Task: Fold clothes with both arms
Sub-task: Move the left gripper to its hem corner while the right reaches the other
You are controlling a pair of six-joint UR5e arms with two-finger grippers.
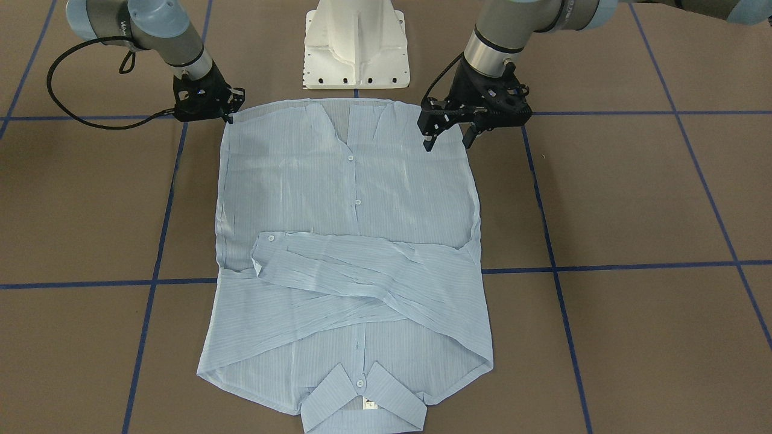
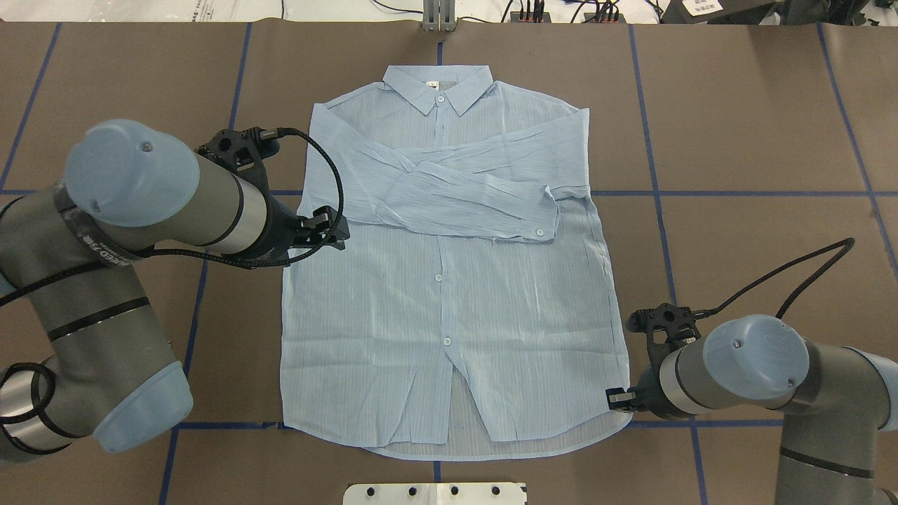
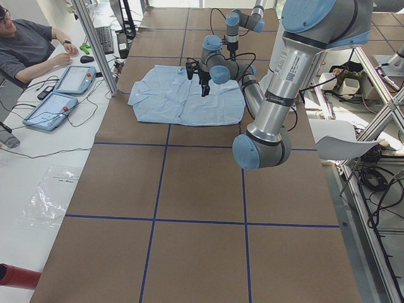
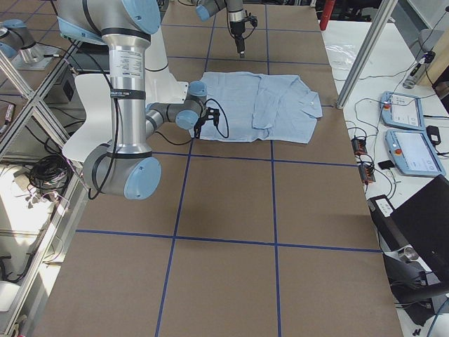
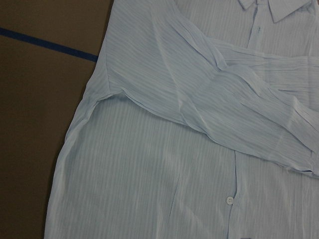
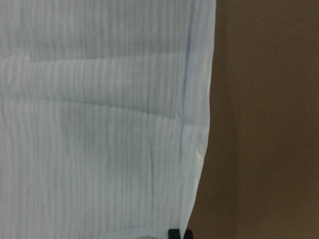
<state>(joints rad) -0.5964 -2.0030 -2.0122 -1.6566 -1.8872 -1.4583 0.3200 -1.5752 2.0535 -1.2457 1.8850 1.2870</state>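
Shirt (image 2: 449, 315) flat on brown worktop (image 2: 736, 210), buttoned side up, hem (image 2: 449, 438) toward the robot, collar at the far edge.

Nearest: right pincer (image 1: 230, 114) is down low at the hem corner on its side, touching or just beside the cloth edge. Its wrist view shows only a black sliver of fingertip at the seam, but its jaws are already closed.

Left pincer (image 1: 447, 144) hangs raised over the shirt's other side, jaws spread, holding nothing.

Mid-body: front panel smooth, a few soft creases.

Further out: both sleeves (image 2: 477, 203) lie crossed over the chest, cuff button showing. Collar (image 2: 438, 88) flat beyond them.

Judgement: sleeve folds look finished; the step in hand is taking up the hem for the bottom-to-collar fold. Next, the left pincer should drop to its own hem corner and pinch. Both corners should then rise together and travel evenly toward the collar, since this thin fabric will likely skew if one side leads.
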